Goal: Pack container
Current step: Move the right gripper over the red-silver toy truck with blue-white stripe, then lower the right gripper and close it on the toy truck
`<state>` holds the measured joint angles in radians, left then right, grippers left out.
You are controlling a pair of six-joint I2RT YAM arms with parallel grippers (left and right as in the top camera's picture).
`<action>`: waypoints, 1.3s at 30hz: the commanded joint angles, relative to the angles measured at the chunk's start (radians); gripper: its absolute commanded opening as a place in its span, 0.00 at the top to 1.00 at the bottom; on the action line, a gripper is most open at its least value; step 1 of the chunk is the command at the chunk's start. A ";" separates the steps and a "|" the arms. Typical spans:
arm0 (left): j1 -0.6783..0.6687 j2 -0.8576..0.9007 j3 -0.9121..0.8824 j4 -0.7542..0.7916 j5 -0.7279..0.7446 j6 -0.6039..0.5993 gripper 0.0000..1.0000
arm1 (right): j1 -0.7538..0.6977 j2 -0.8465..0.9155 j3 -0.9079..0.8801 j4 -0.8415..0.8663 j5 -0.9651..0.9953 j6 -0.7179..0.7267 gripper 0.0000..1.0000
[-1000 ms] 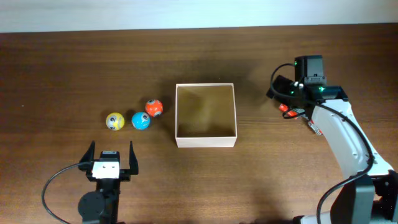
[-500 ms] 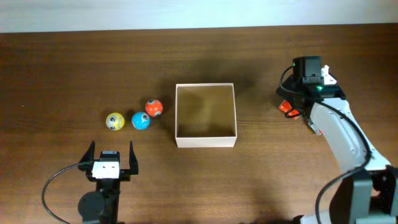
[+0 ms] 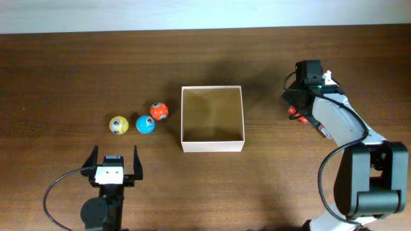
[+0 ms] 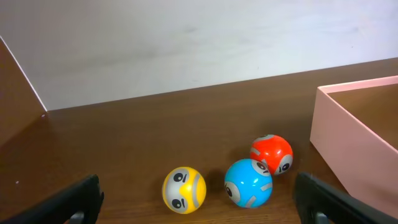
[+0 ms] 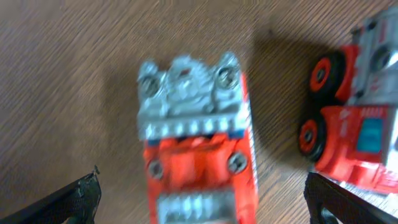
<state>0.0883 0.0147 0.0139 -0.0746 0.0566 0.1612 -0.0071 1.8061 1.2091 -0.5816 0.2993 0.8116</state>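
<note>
The container (image 3: 212,146) is a square open-top box with white walls and a tan inside, at the table's middle; its wall shows in the left wrist view (image 4: 354,155). My right gripper (image 5: 202,199) is open and hangs over a red and silver toy truck (image 5: 193,143), one finger to each side, not touching it. A second red truck (image 5: 357,137) lies just to its right. In the overhead view the right gripper (image 3: 299,102) covers most of the trucks (image 3: 293,111). My left gripper (image 3: 115,168) is open and empty.
Three balls lie left of the container: yellow (image 3: 118,125), blue (image 3: 145,124) and orange-red (image 3: 158,111). They also show in the left wrist view as yellow (image 4: 184,190), blue (image 4: 248,182) and red (image 4: 272,154). A pale wall runs behind the table's far edge.
My right wrist has turned and shifted slightly, coming down over the toy trucks right of the container. The left arm, the balls and the container have not moved.
</note>
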 commanded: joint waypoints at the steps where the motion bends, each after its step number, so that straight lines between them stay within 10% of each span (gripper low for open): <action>1: 0.000 -0.010 -0.005 -0.002 0.011 0.013 0.01 | -0.046 0.014 0.006 0.021 0.024 -0.033 0.01; 39: 0.000 -0.010 -0.005 -0.002 0.011 0.013 0.01 | -0.131 0.116 0.006 0.117 -0.225 -0.214 0.17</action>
<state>0.0883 0.0147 0.0139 -0.0746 0.0566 0.1612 -0.1341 1.9171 1.2091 -0.4702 0.0830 0.6178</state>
